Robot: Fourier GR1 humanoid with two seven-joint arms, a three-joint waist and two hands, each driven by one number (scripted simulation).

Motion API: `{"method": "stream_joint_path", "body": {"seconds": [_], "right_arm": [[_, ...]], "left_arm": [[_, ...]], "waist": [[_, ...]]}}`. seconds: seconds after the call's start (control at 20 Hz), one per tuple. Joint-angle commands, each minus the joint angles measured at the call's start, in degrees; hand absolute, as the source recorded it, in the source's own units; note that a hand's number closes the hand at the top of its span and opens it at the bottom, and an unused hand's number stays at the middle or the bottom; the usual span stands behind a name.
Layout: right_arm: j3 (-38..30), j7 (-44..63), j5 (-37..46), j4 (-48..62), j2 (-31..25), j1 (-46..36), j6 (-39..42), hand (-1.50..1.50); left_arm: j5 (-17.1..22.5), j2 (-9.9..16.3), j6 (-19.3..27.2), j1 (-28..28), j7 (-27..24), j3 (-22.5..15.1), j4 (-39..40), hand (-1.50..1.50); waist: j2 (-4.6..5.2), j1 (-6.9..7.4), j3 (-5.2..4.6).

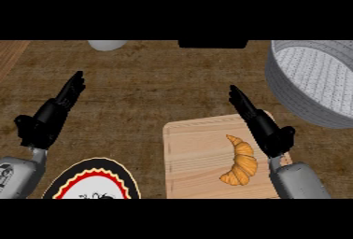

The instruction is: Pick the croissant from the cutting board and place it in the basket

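- Dark brown wood-grain surface (158, 88) filled the head view, carrying every item.
- Right hand (258, 123) hovered over the right edge of the pale wooden cutting board (196, 158), fingers straight and released, holding nothing, pointing away from the robot.
- Golden-brown crescent croissant (240, 161) lay on the board just left of the right wrist, untouched.
- Grey woven round basket (314, 79) stood at the upper right, close by the board's far right corner.
- Left hand (52, 116) rested open at the left, fingers up.
- Black plate with a red and yellow scalloped ring (93, 179) sat at the lower left.
- Risk, as I judged it: the wrist sat so close to the pastry that lowering straight down could nudge it aside instead of closing round it.
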Motion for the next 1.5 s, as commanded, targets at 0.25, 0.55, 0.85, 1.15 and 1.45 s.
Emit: {"method": "stream_joint_path", "body": {"seconds": [0.25, 0.55, 0.85, 1.15, 1.45], "right_arm": [[-18.00, 3.15, 8.78, -4.19, -10.56, 10.13, -22.06, 1.50], [-10.10, -1.32, 25.99, -8.79, 4.77, 8.86, -44.57, -1.50], [-12.41, 18.49, 44.84, -7.98, 2.79, 12.16, -54.53, -1.50], [-8.30, 36.03, 49.29, -12.98, -4.26, 19.05, -31.83, -1.50], [-1.80, 51.46, 47.82, -24.13, -6.17, 21.46, -13.70, -1.50]], "left_arm": [[2.23, -0.60, 10.06, 4.17, 2.64, 9.45, 2.63, 0.00], [1.75, -5.02, 10.93, 2.47, 5.26, 6.03, 1.24, 0.00], [1.11, -4.84, 11.70, 3.60, 6.48, 5.64, -0.24, 0.00], [1.37, -4.41, 11.96, 3.96, 6.82, 6.58, -0.12, 0.00], [0.38, -5.37, 12.89, 4.17, 7.38, 5.23, -1.50, 0.00]], "waist": [[-0.31, -5.54, -0.58], [0.75, -1.78, -0.52], [0.54, -2.19, -0.89], [0.32, -3.14, -1.27], [0.09, -2.84, -1.09]]}}
